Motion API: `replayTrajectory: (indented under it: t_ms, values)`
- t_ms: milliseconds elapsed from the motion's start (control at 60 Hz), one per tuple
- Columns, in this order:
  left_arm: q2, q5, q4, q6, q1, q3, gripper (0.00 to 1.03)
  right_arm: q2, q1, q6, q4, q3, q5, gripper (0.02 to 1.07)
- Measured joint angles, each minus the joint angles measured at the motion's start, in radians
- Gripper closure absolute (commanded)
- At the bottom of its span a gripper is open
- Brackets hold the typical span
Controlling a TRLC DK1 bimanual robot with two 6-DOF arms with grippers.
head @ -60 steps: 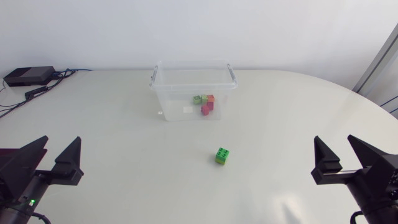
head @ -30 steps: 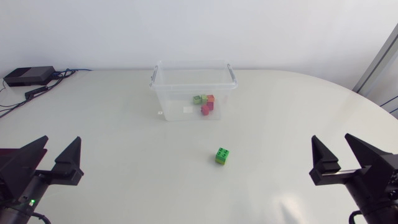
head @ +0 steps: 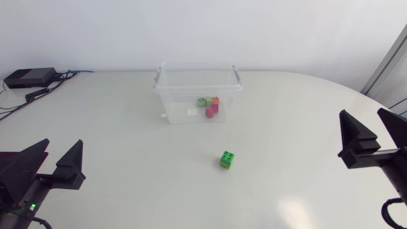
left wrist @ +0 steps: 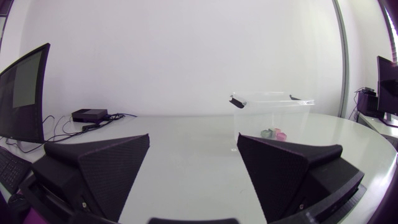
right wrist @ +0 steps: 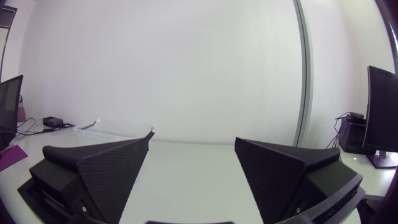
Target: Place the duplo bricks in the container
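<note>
Green brick [head: 227, 159] between, well apart from, left fingers [head: 71, 166], right fingers [head: 355, 143]

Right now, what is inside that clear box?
The clear box holds two green bricks, an orange brick and a pinkish-red brick, bunched together. Any brick hidden beneath them cannot be seen.

Table [head: 127, 140]: white, matte, rounded at the far right, fills most of the scene.
Wall [head: 203, 32]: plain white, behind the far edge.
Far left: black box [head: 28, 77] and cables [head: 13, 105] on the table.
Light: soft, even; faint sheen near right.
</note>
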Motion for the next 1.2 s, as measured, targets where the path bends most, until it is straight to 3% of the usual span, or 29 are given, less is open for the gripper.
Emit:
replayTrajectory:
  t_ms: [383, 767, 983, 1200]
  values:
    - [0.0, 0.0, 0.0, 0.0, 0.0, 0.0, 0.04, 0.447, 0.093, 0.014, -0.065, 0.192, -0.006, 0.07]
    - [0.0, 0.0, 0.0, 0.0, 0.0, 0.0, 0.04, 0.995, 0.09, 0.01, -0.354, 0.468, -0.054, 0.07]
    - [0.0, 0.0, 0.0, 0.0, 0.0, 0.0, 0.04, 1.239, 0.136, -0.261, -0.602, 0.619, -0.034, 0.07]
    - [0.0, 0.0, 0.0, 0.0, 0.0, 0.0, 0.04, 1.354, 0.206, -0.437, -0.673, 0.682, -0.034, 0.07]
